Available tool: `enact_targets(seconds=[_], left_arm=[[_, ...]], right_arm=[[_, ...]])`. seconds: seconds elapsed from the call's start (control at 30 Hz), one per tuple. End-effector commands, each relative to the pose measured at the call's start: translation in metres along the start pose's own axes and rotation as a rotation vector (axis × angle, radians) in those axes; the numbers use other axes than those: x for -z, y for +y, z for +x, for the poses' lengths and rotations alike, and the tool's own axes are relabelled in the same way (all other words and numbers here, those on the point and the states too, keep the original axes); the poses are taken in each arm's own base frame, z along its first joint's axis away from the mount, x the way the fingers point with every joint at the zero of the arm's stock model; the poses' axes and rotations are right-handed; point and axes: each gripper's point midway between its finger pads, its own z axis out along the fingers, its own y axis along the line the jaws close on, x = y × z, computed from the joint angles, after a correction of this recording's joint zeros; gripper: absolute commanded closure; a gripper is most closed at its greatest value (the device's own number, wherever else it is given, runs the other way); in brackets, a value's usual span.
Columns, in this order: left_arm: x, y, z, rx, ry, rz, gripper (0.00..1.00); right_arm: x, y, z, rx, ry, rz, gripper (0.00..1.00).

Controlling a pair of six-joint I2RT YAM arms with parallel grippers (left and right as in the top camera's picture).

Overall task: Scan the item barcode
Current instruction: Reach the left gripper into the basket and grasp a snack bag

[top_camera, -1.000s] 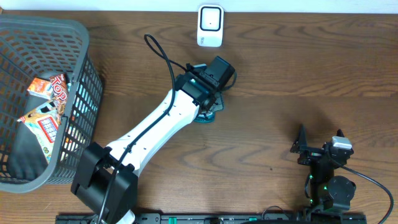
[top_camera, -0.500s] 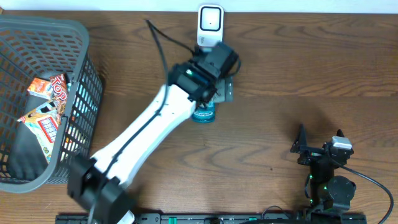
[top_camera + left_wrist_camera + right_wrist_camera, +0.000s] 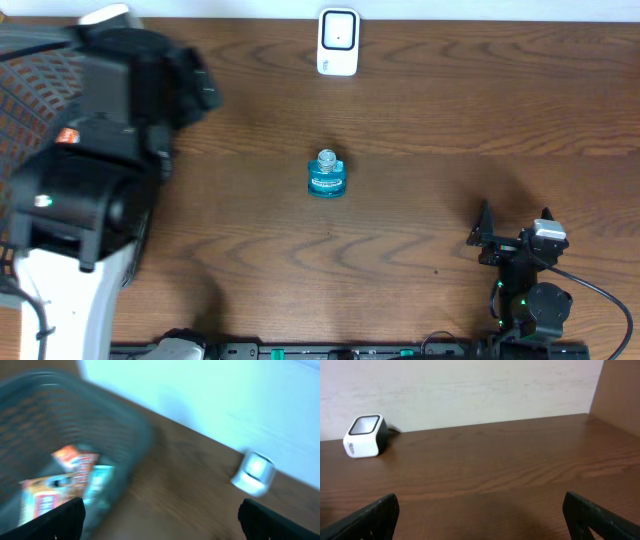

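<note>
Bottle [image 3: 327, 176], cap pointing toward scanner [image 3: 338, 41]

Blue bottle [image 3: 327, 177], white scanner [image 3: 338, 42], brown wood-grain table [image 3: 450, 120].

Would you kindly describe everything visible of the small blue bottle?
The small blue bottle sits near the middle of the wooden table. Its body is clear blue, plastic-looking, with a pale label band and a clear rounded cap toward the far edge. Upright or lying, I cannot tell. Only the table touches it.
</note>
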Motion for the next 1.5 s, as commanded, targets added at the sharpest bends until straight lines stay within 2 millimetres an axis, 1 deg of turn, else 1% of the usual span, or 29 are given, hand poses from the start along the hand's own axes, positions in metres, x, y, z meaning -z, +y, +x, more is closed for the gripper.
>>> enact_targets(seconds=[0.0,0.1,0.23,0.27,0.3,0.33,0.53,0.67,0.9,1.2,1.3,1.47], left_arm=[[0.001,0.061,-0.015,0.158,-0.039,-0.168,0.02],[0.0,0.093,-0.012,0.245,-0.026,-0.263,0.02],[0.004,0.132,-0.006,0.413,-0.02,-0.384,0.02],[0.006,0.149,-0.004,0.461,-0.022,-0.435,0.02],[0.007,0.157,-0.003,0.481,-0.023,-0.459,0.02],[0.009,0.173,0.001,0.517,-0.019,-0.507,0.02],[0.016,0.212,0.022,0.576,0.039,-0.648,0.02],[0.021,0.231,0.039,0.656,0.077,-0.731,0.02],[0.022,0.25,0.064,0.765,0.162,-0.856,0.02],[-0.003,0.264,0.094,0.797,0.322,-0.94,0.02],[-0.007,0.271,0.106,0.831,0.352,-0.981,0.02],[-0.021,0.285,0.131,0.849,0.399,-1.03,0.02]], right_arm=[[0.0,0.0,0.0,-0.003,-0.001,-0.003,0.01],[0.0,0.0,0.0,-0.003,-0.001,-0.003,0.01],[0.0,0.0,0.0,-0.003,-0.001,-0.003,0.01],[0.0,0.0,0.0,-0.003,-0.001,-0.003,0.01],[0.0,0.0,0.0,-0.003,-0.001,-0.003,0.01],[0.0,0.0,0.0,-0.003,-0.001,-0.003,0.01],[0.0,0.0,0.0,-0.003,-0.001,-0.003,0.01],[0.0,0.0,0.0,-0.003,-0.001,-0.003,0.01],[0.0,0.0,0.0,-0.003,-0.001,-0.003,0.01],[0.0,0.0,0.0,-0.003,-0.001,-0.003,0.01],[0.0,0.0,0.0,-0.003,-0.001,-0.003,0.01],[0.0,0.0,0.0,-0.003,-0.001,-0.003,0.01]])
